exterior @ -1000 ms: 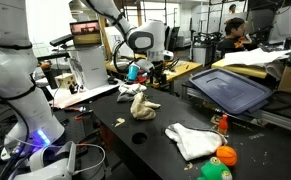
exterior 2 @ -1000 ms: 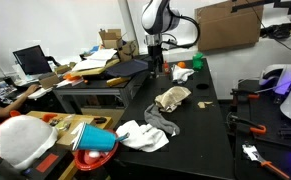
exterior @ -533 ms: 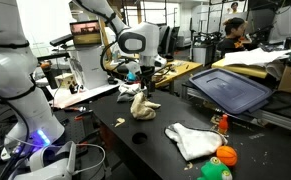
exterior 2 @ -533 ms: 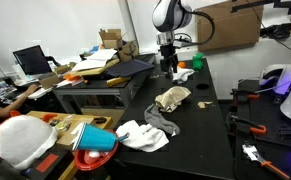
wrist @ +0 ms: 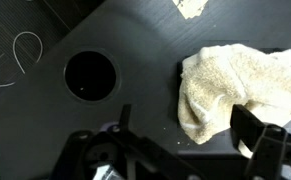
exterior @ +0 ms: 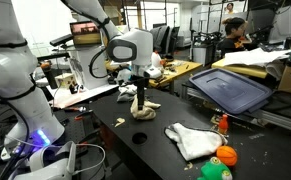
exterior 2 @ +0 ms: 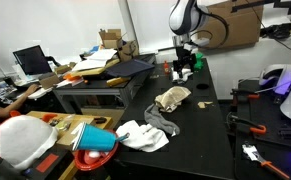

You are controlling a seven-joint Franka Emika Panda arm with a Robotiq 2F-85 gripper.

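My gripper (exterior: 140, 93) hangs open and empty just above a crumpled beige towel (exterior: 142, 107) on the black table (exterior: 115, 125). In the wrist view the towel (wrist: 230, 85) lies at the right, and its lower edge reaches in between my two spread fingers (wrist: 188, 135). The right finger is over the towel's edge and the left finger is over bare table. In an exterior view the gripper (exterior 2: 182, 69) shows beyond the towel (exterior 2: 172, 98). Nothing is held.
A round hole (wrist: 90, 75) in the table lies left of the towel. A white cloth (exterior: 193, 140) lies nearer the front, also seen in an exterior view (exterior 2: 140, 133). An orange ball (exterior: 226, 155) lies on the table, and a grey bin (exterior: 230, 88) stands beside the table.
The arm has swung from the far end of the table toward the beige towel and come down over it. The towel and the white cloth have not moved.
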